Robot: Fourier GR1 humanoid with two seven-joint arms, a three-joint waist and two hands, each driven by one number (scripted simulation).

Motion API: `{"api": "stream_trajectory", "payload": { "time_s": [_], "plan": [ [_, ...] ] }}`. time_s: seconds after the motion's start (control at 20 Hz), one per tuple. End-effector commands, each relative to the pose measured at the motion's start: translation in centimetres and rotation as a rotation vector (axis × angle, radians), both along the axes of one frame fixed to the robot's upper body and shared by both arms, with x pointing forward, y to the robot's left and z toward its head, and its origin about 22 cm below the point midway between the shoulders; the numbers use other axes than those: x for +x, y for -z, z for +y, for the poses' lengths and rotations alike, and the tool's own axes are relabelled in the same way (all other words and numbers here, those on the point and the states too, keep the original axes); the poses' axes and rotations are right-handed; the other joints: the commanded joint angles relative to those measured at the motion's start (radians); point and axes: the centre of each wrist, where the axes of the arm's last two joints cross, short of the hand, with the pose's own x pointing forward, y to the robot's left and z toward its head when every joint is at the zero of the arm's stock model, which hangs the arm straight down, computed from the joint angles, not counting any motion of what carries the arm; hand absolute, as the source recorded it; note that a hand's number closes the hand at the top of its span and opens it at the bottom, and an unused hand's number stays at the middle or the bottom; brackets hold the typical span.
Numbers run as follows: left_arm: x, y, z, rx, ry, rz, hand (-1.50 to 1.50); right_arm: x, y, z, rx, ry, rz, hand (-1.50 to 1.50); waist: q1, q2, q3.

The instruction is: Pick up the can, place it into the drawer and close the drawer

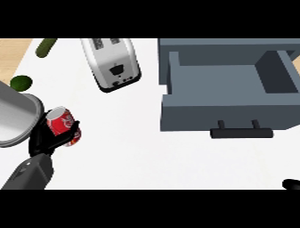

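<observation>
The red can (61,121) sits at the left of the white worktop (132,156), wrapped by the left hand (52,137), whose black fingers curl round its lower side so that only the top and part of the label show. Whether the can touches the worktop or is already raised I cannot tell. Just beside it on the left lies a large grey cylinder (4,113), so the lift should probably go straight up before any sideways travel, keeping the can upright and clear of that neighbour. The grey drawer (234,91) stands pulled open well apart to the right, handle (241,132) facing the robot, so the carry has to cross the worktop and come down inside its walls. The left forearm enters from the lower left, angled up toward the can. Only a dark tip of the right hand (299,184) shows at the lower right edge.
</observation>
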Motion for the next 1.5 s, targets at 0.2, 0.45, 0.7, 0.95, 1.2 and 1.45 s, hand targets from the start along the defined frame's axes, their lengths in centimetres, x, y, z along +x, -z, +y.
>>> {"api": "stream_trajectory", "payload": {
  "time_s": [0.2, 0.45, 0.7, 0.95, 1.2, 1.45],
  "plan": [
    [3.4, -1.8, -3.0, -0.033, 0.087, -0.077, 1.5, -0.6, -1.1, -0.4, -0.035, -0.021, -0.009, -1.5, 0.003, -0.003, 0.0],
    [6.5, -2.8, -11.8, -0.022, 0.296, -0.089, 1.5, 0.1, -0.3, 0.6, -0.002, -0.003, -0.026, -1.5, -0.009, 0.001, 0.0],
    [8.3, -5.4, -13.7, -0.049, 0.365, -0.105, 1.5, -0.5, -0.5, -0.6, -0.011, 0.035, -0.018, -1.5, 0.011, -0.007, 0.002],
    [11.5, -10.5, -17.2, 0.018, 0.403, -0.148, 1.5, -1.5, 0.7, 0.7, -0.037, 0.045, 0.0, -1.5, 0.009, -0.008, 0.002],
    [11.5, -14.0, -18.7, 0.044, 0.478, -0.149, 1.5, -0.5, -0.9, 0.7, -0.025, 0.064, -0.018, -1.5, 0.016, -0.009, 0.001],
    [13.0, -22.1, -22.4, 0.02, 0.518, -0.176, 1.5, 0.5, -1.6, 0.6, -0.035, 0.04, -0.003, -1.5, 0.019, -0.01, 0.001]
  ]
}}
